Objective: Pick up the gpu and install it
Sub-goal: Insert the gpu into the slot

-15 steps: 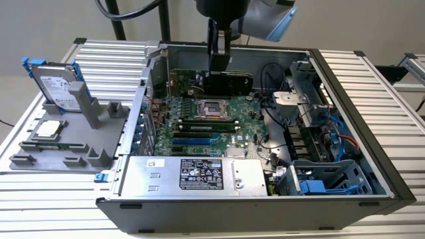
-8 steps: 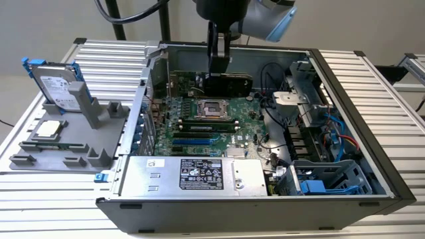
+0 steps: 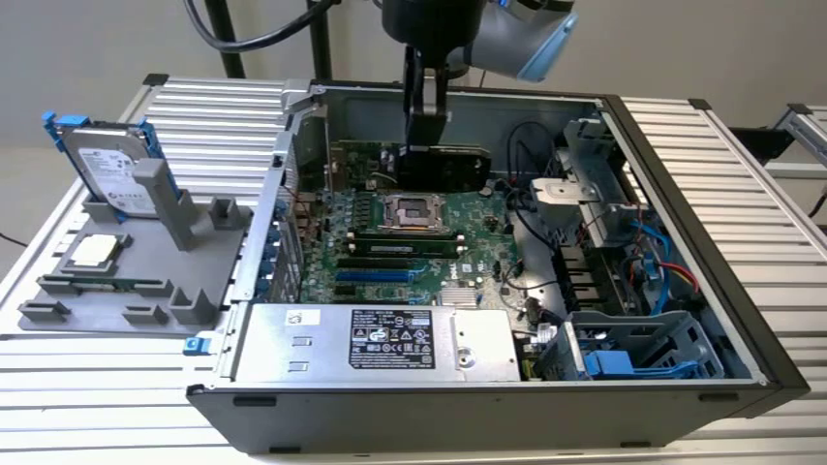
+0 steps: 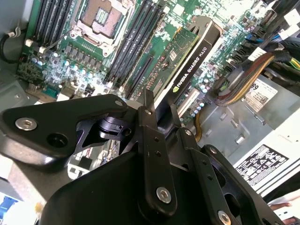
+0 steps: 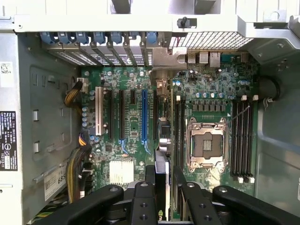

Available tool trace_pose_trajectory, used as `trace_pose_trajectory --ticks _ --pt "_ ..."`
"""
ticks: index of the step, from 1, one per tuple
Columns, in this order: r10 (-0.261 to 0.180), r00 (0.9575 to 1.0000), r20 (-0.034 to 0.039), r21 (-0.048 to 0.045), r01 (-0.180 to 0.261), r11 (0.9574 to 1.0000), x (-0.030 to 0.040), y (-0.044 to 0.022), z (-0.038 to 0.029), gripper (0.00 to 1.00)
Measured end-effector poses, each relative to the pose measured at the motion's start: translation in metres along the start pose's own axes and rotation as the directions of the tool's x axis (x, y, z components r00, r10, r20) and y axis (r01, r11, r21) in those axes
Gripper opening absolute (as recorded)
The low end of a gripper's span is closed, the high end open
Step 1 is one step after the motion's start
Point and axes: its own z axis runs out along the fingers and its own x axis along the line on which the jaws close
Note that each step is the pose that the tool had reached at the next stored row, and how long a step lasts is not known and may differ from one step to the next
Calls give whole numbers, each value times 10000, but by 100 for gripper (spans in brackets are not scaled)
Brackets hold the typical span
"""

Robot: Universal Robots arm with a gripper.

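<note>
One end effector (image 3: 424,147) grips gpu (image 3: 452,170) over motherboard (image 3: 382,254) — ribbed table (image 3: 730,174), plain wall (image 3: 77,48).

On the exterior view's left you'll see a silver hard drive with blue rails (image 3: 110,170) standing upright on a grey moulded holder tray (image 3: 77,302), beside the open dark-grey computer case (image 3: 452,418) holding a green motherboard (image 3: 387,260) and a silver power supply box (image 3: 310,344).

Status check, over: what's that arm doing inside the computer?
Gripper shut on gpu. Held above motherboard, not yet seated. Cables lie aside, expansion slots unblocked.
</note>
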Motion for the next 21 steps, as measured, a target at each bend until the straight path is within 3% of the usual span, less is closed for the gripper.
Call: trace_pose_trajectory --ticks 21 --pt "-1 10000 4 1 1 10000 -1 -1 71 0"
